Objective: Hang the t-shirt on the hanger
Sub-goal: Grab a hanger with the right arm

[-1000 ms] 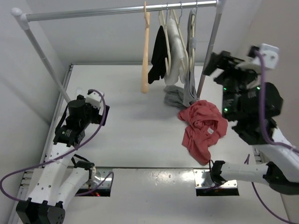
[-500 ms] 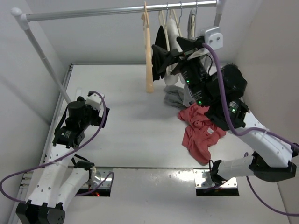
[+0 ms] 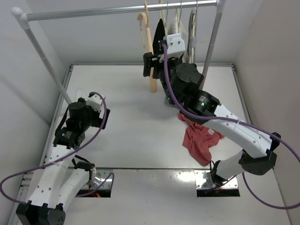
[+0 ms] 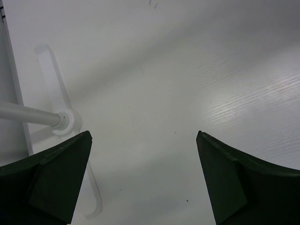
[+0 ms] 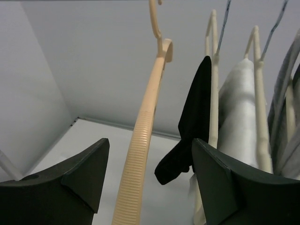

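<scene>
At the near left corner of the white table (image 3: 126,122) the left arm rose from its base and folded back on itself. Its wrist sat over the left edge with the camera looking down at the bare tabletop. The left gripper (image 4: 145,140) hung empty, its dark green fingers (image 4: 56,173) spread wide. Beyond the left one showed the round white foot of the rack's leaning pole (image 4: 61,119).

The faded red, short-sleeved cloth t-shirt (image 3: 199,140) lay crumpled on the right half of the table, closer to the near edge than the far one. Part of it was hidden under the right arm's white forearm.

That arm climbed from its base at the near right corner and stretched diagonally across the table towards the middle of the far edge, wrist raised. The right gripper (image 5: 150,140) was parted, one finger on either side of the light tan, ribbed, wooden-looking hanger (image 5: 140,140), neither touching it.

The hanger hung tilted from the white rail (image 3: 93,11). Just to its right hung a black garment (image 5: 192,131), then pale cream hangers with metal hooks (image 5: 255,93) and a grey garment (image 5: 286,98).
</scene>
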### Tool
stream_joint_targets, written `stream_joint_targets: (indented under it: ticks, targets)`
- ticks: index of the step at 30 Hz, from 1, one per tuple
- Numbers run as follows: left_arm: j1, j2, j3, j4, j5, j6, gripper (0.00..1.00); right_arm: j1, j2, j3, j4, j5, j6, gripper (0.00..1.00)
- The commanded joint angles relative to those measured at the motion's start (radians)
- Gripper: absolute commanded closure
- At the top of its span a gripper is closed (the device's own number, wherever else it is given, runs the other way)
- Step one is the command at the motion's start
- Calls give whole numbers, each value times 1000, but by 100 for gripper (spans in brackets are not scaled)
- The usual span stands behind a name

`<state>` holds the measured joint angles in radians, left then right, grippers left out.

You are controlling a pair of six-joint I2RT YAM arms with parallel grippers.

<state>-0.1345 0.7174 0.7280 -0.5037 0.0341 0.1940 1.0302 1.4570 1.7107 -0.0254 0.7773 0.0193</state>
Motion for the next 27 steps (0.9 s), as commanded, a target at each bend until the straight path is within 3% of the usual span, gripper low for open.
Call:
stream_joint_targets:
  ticks: [1, 4, 12, 15, 16, 23, 27]
  targets:
    - [12, -15, -2, 10, 12, -11, 0, 4, 8, -3, 30, 69, -2, 29]
    - [12, -24, -2, 10, 12, -11, 0, -7, 17, -31, 30, 79, 17, 30]
    - [12, -24, -12, 10, 12, -2, 0, -7, 49, -31, 19, 79, 18, 45]
    - [12, -24, -12, 10, 12, -2, 0, -7, 49, -52, 28, 79, 18, 59]
    - [12, -24, -12, 10, 12, -2, 0, -7, 39, -52, 28, 88, 18, 68]
    - [12, -24, -21, 10, 12, -2, 0, -7, -1, -80, 50, 67, 18, 100]
    - [12, -24, -21, 10, 12, -2, 0, -7, -39, -112, 88, 17, 40, 100]
